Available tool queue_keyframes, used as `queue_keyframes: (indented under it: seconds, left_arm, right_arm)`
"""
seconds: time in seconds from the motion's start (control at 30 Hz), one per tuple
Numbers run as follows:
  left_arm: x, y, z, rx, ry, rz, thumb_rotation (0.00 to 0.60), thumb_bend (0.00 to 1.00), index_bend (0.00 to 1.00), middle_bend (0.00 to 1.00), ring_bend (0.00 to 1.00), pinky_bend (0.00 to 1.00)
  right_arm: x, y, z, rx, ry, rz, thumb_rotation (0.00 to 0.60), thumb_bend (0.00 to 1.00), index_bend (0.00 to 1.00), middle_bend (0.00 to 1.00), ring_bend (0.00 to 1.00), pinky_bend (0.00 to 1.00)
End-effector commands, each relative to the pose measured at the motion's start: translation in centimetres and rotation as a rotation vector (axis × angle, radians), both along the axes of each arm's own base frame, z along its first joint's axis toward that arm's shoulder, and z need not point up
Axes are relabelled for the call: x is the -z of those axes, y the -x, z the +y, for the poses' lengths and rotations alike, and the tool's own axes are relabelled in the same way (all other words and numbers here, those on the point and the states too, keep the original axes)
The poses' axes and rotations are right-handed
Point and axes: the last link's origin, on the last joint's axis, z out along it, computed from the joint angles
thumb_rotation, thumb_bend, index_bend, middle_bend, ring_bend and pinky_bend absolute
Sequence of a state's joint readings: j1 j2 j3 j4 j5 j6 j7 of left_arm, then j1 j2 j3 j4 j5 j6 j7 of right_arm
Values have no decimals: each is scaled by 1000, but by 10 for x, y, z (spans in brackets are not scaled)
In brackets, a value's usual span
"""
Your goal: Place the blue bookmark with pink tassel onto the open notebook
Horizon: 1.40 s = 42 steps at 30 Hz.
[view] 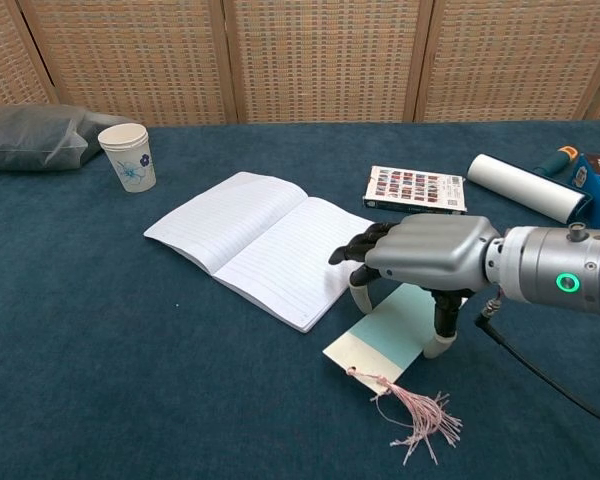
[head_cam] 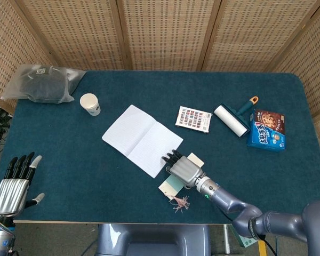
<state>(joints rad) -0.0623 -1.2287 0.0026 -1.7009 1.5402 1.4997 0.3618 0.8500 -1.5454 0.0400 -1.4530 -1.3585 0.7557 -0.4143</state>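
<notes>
Nearest the robot, the pink tassel (view: 418, 412) trails off the bookmark (view: 380, 334), which is lifted just off the table with its long axis running diagonally from tassel end up toward the right hand (view: 420, 262). That hand arches directly over the bookmark's far half, fingers curled down with tips at the card, gripping it. Just beyond and left, touching distance from the fingertips, is the open notebook (view: 250, 240); left hand (head_cam: 13, 188) is well apart, fingers spread, holding nothing.
</notes>
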Motion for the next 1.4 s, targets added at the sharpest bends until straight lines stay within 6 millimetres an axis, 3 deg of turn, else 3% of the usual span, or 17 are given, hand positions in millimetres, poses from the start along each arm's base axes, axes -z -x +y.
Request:
queue_keyframes:
  seconds: [0.03, 0.63, 1.4]
  left_arm:
    - [0, 0, 0, 0, 0, -1, 600, 0, 0, 0, 0, 0]
    - [-3, 1, 1, -8, -2, -15, 600, 0, 0, 0, 0, 0]
    - [5, 11, 6, -50, 42, -24, 600, 0, 0, 0, 0, 0]
  right_arm:
    - [-3, -2, -3, 2, 11, -4, 600, 225, 612, 129, 0, 26]
    - [-16, -31, -21, -40, 90, -25, 600, 225, 616, 123, 0, 30]
    - [27, -77, -69, -79, 114, -22, 600, 224, 618, 118, 0, 44]
